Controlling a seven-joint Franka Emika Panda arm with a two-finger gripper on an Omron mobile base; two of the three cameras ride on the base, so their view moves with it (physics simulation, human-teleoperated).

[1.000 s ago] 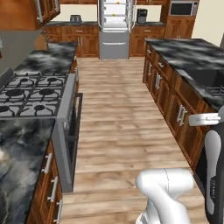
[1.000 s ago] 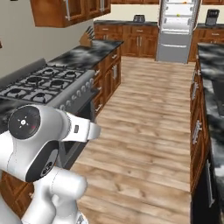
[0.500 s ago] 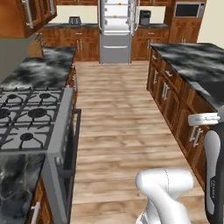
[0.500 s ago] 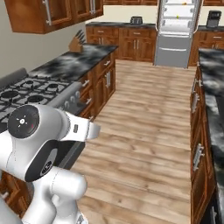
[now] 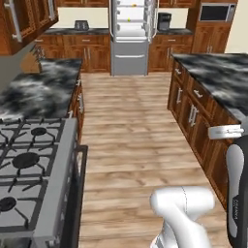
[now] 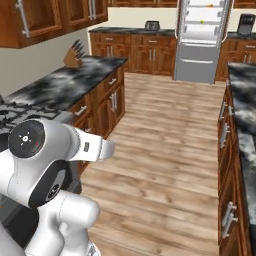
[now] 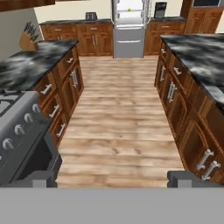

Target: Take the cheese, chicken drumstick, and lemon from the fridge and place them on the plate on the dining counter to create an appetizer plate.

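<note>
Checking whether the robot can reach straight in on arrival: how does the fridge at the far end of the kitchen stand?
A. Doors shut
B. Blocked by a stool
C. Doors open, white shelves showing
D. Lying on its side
C: the fridge stands upright with its doors swung open, white shelves and a small yellow item showing inside.

The wooden plank floor (image 5: 131, 126) ran as an aisle through the kitchen. To the left of the floor stood a gas stove (image 5: 29, 169) with black grates, and beyond it a marbled wall counter (image 5: 41, 89) on brown wooden cabinets. A knife block (image 6: 74, 56) stood at the far end of that counter, against the beige wall (image 6: 35, 67). Beyond the floor's far end, brown base cabinets (image 7: 83, 39) carried a toaster (image 5: 81, 24) and a coffee machine (image 5: 164, 21). A microwave (image 5: 217, 13) sat built in at far right.
</note>
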